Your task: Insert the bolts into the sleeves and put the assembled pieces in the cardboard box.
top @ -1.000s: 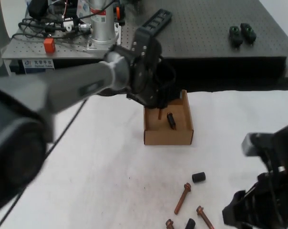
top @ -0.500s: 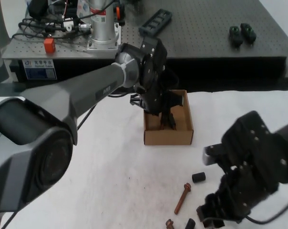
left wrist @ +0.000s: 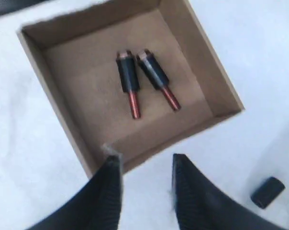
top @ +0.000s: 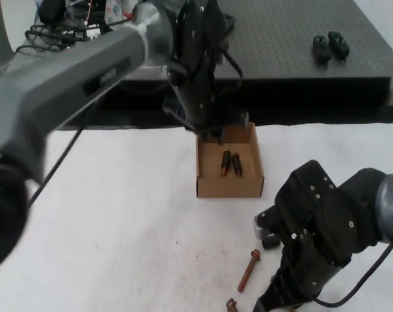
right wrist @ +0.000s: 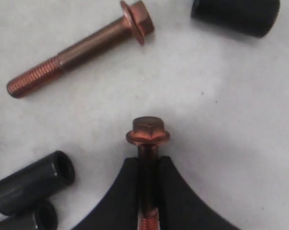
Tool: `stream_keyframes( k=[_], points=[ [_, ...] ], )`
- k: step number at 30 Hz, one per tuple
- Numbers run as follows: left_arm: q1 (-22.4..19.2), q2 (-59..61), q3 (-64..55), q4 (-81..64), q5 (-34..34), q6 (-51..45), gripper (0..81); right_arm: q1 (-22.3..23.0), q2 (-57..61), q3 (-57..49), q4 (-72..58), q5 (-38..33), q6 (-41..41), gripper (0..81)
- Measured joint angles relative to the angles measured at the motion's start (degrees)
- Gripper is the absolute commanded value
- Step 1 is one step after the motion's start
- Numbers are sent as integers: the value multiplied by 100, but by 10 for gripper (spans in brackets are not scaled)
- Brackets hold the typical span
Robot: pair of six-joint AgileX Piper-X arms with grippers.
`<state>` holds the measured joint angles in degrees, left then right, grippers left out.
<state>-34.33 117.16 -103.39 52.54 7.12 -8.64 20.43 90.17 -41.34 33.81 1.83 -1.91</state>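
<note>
From behind the arms, the high camera looks down over the bench (top: 118, 227), sharing the cardboard box (top: 229, 187) with the downward-facing left wrist camera and a loose bolt (right wrist: 82, 48) with the close-up right one.

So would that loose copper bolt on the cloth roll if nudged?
Likely in a curve, not straight: the loose bolt has a wide flanged head. It looks like solid metal, so probably stiff and heavy for its size.

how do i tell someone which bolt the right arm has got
On the white cloth near the cardboard box lie black sleeves and a loose copper bolt. The bolt you want is next to them, its shank clamped between the right arm's jaws with the hex head poking out; the loose one is touched by nothing.
</note>
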Motion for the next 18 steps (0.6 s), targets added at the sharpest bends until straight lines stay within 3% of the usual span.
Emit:
stream_keyframes(
  k=[7,9,13,17,18],
  points=[
    [-497,-1132,1933,-515,0,0,251,0,-2,0,-255,14,-52,214],
    [-662,-1318,2265,-562,0,28,251,0,-2,0,-312,35,-51,198],
    [-1000,-1440,2662,-598,0,140,251,-68,-2,0,-348,280,-123,6],
    [-1219,-1438,2834,-596,0,153,251,-628,-88,0,-243,352,-138,6],
    [-1268,-1438,2853,-596,0,165,251,-938,-281,0,-107,365,-138,6]
  ],
)
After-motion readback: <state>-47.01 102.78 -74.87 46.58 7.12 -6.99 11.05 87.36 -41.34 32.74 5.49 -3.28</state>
